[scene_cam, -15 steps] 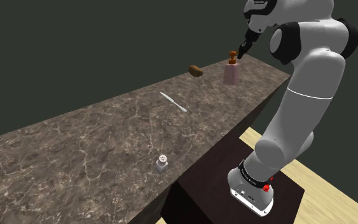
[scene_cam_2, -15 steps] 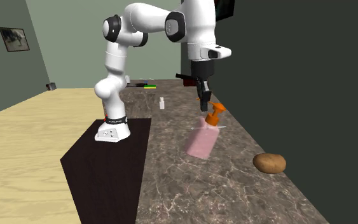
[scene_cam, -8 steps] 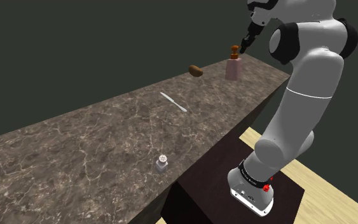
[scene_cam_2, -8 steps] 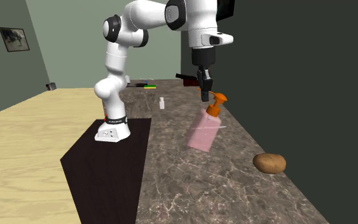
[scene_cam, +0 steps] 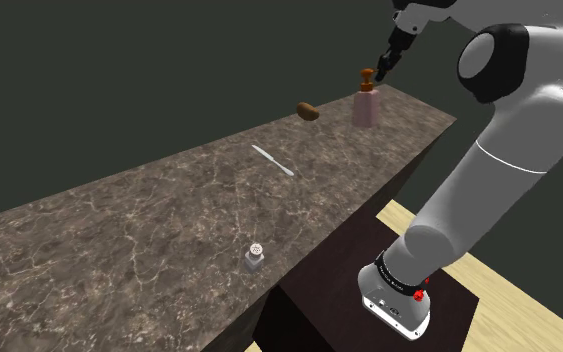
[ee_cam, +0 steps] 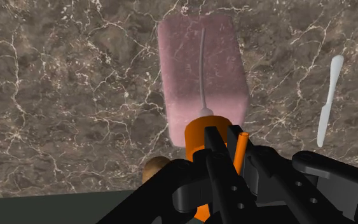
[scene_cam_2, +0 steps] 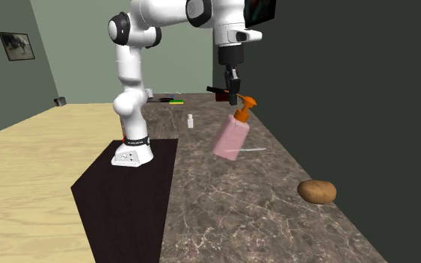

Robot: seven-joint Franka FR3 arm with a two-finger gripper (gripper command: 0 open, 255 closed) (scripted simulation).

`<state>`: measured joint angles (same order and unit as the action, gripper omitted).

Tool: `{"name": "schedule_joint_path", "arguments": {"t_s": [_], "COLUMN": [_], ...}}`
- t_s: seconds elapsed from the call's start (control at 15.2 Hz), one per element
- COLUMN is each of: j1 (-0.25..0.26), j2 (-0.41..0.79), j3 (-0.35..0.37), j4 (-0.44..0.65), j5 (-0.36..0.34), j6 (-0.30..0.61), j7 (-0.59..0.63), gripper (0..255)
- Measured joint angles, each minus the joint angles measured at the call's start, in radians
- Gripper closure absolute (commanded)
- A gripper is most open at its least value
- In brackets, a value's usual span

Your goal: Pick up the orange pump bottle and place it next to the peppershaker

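A long counter (scene_cam: pixel 169 210) of dark brown marbled stone ran from the lower left of the shoulder view to its upper right, with a plain dark wall (scene_cam: pixel 119 80) behind it. A pale wooden floor (scene_cam_2: pixel 37 172) lay under the dark stand (scene_cam_2: pixel 126 202). The top edge of the shoulder view cut off the arm's upper part. In the wrist view, the gripper (ee_cam: pixel 225 149) half covered the potato (ee_cam: pixel 153 168). Some small coloured things at the far end of the counter in the second exterior view were too small to name. The gripper was clenched on the orange pump head of the pump bottle (scene_cam_2: pixel 231 138), so the pink body hung over the counter in the upper middle of that view. The bottle was tilted there, its long axis running from the pump at the upper right to the base at the lower left. The white knife (scene_cam: pixel 272 160) and the small peppershaker (scene_cam: pixel 256 256) lay well apart from it.
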<state>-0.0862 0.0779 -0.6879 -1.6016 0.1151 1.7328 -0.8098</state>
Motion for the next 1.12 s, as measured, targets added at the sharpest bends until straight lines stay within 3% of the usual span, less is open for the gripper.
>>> {"name": "schedule_joint_path", "arguments": {"t_s": [0.26,0.59,1.12], "j1": [0.065,0.104,0.133], "j2": [-0.157,-0.331,-0.515], "j3": [0.054,0.158,0.324], "j4": [-0.131,-0.269,-0.395], "j5": [-0.106,-0.201,-0.244], "j6": [0.015,0.004,-0.055], "j7": [0.128,0.291,0.5], "gripper": [255,255,255]}}
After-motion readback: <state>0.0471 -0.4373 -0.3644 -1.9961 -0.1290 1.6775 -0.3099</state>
